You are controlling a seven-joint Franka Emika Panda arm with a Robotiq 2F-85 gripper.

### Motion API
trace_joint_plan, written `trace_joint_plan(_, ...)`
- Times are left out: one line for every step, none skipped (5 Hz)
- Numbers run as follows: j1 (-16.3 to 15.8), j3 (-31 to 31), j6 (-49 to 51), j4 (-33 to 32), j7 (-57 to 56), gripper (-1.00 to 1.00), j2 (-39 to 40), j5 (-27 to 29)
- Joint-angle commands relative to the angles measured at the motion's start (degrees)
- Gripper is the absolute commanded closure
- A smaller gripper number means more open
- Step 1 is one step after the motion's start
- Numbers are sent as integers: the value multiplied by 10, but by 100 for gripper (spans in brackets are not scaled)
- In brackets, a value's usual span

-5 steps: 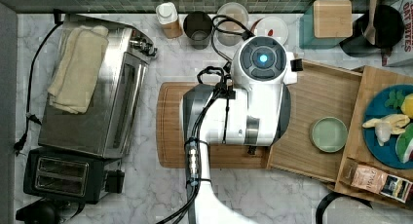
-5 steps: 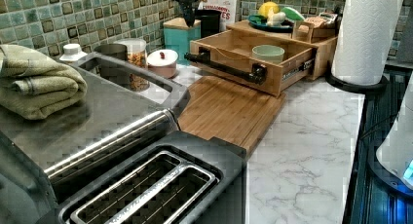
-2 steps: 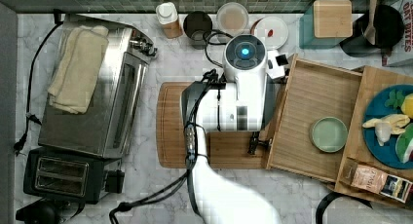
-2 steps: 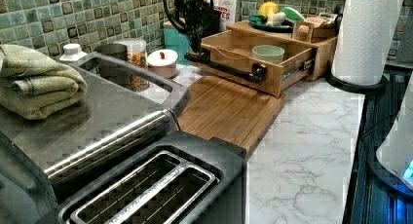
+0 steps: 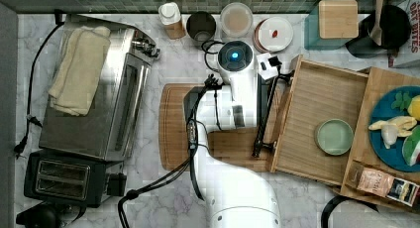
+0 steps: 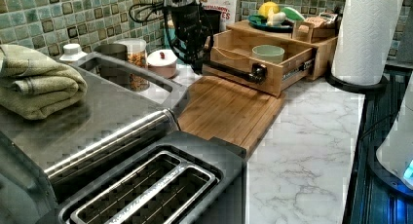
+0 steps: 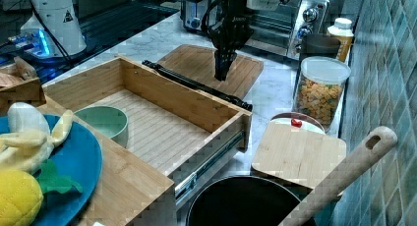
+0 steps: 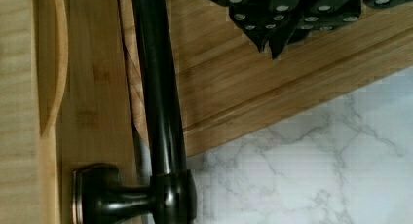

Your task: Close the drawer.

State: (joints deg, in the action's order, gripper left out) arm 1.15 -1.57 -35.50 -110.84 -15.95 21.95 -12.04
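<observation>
The bamboo drawer [image 7: 162, 123] stands pulled out of its cabinet over the marble counter [image 6: 311, 151], a green bowl [image 7: 102, 124] on its floor. The gripper [image 7: 221, 74] hangs over the cutting board [image 7: 196, 64] just beside the drawer's black bar handle [image 8: 156, 87], fingertips pressed together, holding nothing.

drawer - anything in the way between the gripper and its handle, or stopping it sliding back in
Nothing visible does. The gripper hangs over the cutting board, just in front of the drawer's black bar handle, with only open space between. A green bowl sits inside the drawer, below its walls, so it should ride in too.
</observation>
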Motion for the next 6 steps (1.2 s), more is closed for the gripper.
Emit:
trace_joint_plan(-3, -8, -62, -7, -16, 100, -22, -41)
trace_joint_plan(8, -8, -40, 1, -41, 100, -21, -24)
trace_joint_plan(25, -7, -32, 1, -58, 100, -18, -6)
trace_joint_plan(31, -14, -48, -21, -57, 100, -27, -12)
trace_joint_plan(45, -18, -62, -44, -65, 100, -40, -7)
trace_joint_plan(57, -34, -74, -76, -87, 100, -60, -1)
